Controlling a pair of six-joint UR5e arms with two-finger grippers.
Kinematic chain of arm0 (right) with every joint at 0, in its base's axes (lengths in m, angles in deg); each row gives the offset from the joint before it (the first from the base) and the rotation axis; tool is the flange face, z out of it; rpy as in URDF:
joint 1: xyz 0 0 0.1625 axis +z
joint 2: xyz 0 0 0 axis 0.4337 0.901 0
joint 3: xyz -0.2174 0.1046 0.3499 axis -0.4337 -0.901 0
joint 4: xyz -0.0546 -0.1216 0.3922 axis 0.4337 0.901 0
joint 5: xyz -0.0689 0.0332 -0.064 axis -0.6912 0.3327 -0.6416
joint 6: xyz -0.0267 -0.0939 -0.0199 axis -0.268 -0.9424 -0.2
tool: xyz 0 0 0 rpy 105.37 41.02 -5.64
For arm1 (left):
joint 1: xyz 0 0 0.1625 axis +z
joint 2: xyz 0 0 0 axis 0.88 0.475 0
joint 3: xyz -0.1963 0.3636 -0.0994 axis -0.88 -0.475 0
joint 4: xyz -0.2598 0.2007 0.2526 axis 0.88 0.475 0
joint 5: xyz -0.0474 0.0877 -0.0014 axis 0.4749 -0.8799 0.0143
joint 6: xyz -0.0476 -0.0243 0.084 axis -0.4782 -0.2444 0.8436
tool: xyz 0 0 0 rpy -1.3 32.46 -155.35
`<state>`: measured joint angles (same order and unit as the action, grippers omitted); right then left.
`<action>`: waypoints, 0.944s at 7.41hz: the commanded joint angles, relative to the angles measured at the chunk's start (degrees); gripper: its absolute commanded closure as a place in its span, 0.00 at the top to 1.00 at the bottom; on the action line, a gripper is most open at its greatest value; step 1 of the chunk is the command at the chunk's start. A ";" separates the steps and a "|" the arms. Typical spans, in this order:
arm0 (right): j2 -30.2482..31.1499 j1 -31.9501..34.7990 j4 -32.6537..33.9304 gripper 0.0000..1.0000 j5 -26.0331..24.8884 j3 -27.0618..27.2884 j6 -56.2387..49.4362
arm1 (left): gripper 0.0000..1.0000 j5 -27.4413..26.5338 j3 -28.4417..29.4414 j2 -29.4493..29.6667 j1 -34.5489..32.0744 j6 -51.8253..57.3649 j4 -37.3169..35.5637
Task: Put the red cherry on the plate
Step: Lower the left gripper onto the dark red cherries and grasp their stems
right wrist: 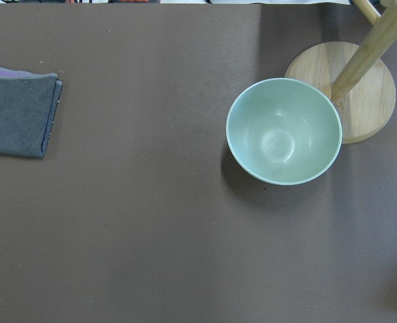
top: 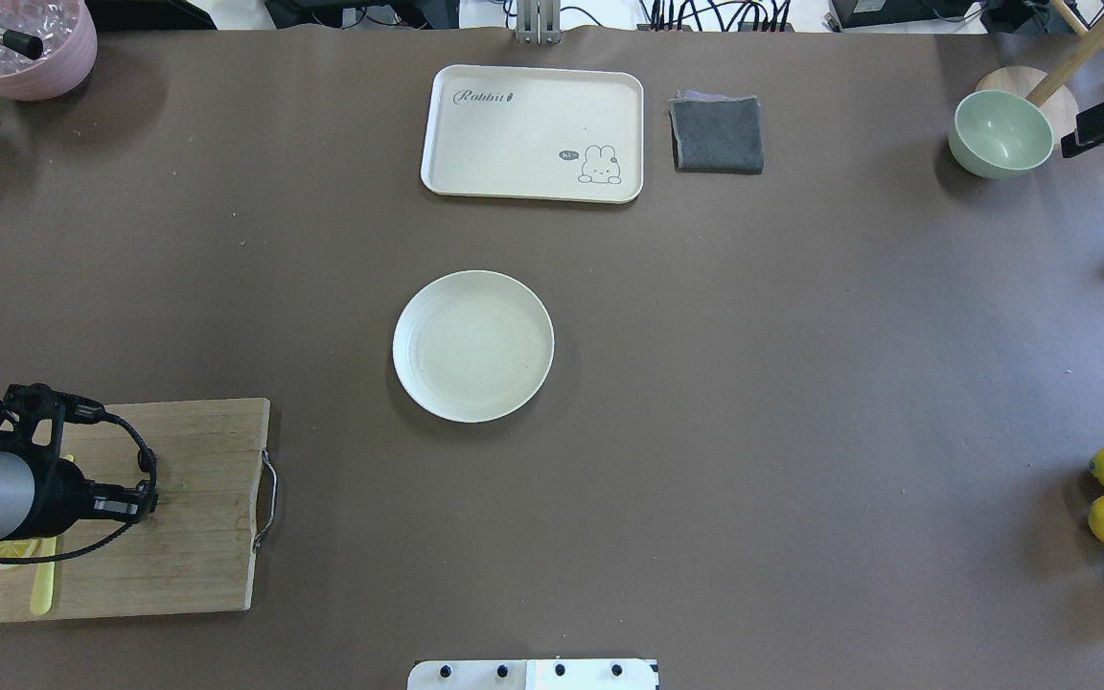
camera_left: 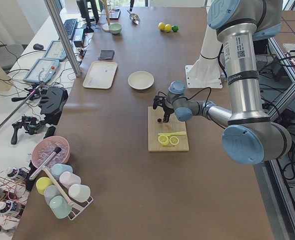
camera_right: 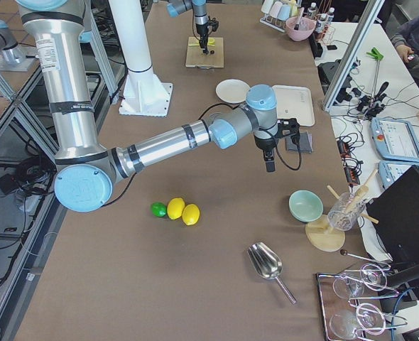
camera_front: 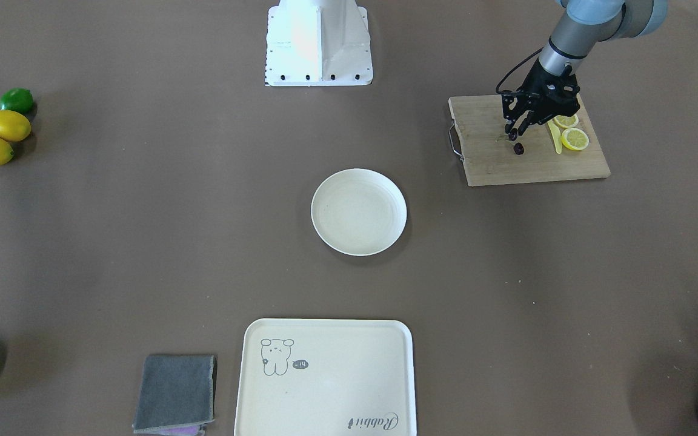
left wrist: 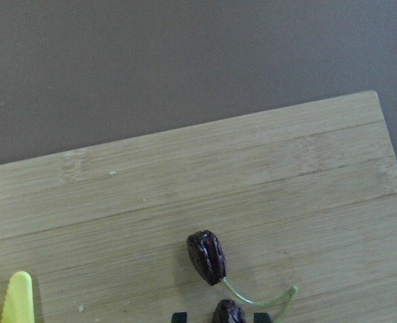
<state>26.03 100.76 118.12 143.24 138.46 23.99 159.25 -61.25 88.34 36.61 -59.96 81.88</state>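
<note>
Left gripper [camera_front: 514,132] low over the cutting board [camera_front: 488,163], jaws slightly parted astride the red cherry [left wrist: 207,257] — not clamped. The plate [camera_front: 358,212] sits well apart

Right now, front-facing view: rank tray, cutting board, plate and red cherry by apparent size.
1. tray: largest, even though the frame's bottom edge cuts it off; its nearness to the camera may inflate it.
2. cutting board
3. plate
4. red cherry: tiny, lying on the cutting board.

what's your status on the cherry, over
Left gripper low over cutting board, jaws open astride red cherry. Right gripper aloft, wide open. Plate bare, nothing in the way.
</note>
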 commanded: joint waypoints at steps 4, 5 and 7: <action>1.25 0.00 -0.35 1.00 -0.16 0.09 0.00 | 0.00 0.40 -4.12 1.72 -0.98 -0.89 0.26; 1.87 0.00 -0.52 1.00 -0.07 0.09 0.09 | 0.00 0.32 -3.52 6.08 -0.98 -4.99 0.87; 2.14 0.09 -0.70 1.00 -0.07 0.09 0.09 | 0.00 -0.38 1.64 18.81 -2.11 -11.77 0.79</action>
<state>27.95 100.82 117.55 143.17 138.54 24.06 159.29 -62.83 99.53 35.25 -67.72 82.61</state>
